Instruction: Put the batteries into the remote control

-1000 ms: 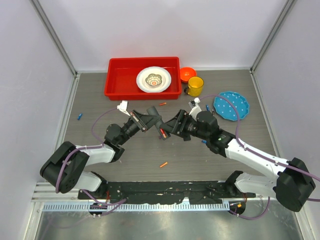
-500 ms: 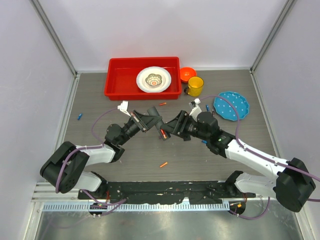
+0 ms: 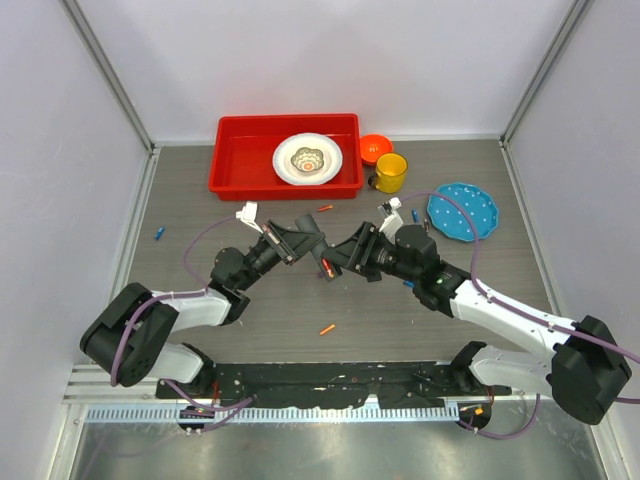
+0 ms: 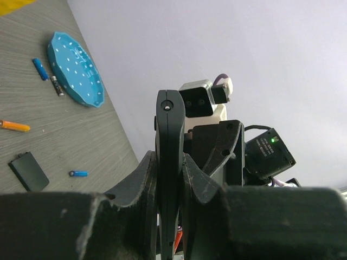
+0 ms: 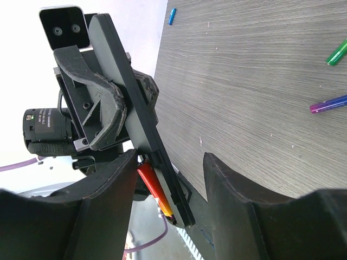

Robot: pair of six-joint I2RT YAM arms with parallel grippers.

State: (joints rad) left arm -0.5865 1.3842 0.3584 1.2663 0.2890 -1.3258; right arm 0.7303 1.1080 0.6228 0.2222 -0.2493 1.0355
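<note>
The remote [image 5: 127, 92] is up in the air over the middle of the surface [image 3: 380, 335], lying roughly flat. The left pincer [image 4: 169, 162] is clamped on it. A red-orange battery [image 5: 154, 189] shows at its slot, at the end near the right pincer [image 5: 169, 158]. That pincer stands apart, one finger on each side of the remote, with a clear gap on one side. An orange battery [image 3: 327, 328] lies near the remote, toward the arm bases. The cover [image 4: 30, 170] lies flat, apart from the remote.

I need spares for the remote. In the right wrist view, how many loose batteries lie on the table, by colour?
Blue battery: 1
Green battery: 1
Purple battery: 1
Total: 3
</note>
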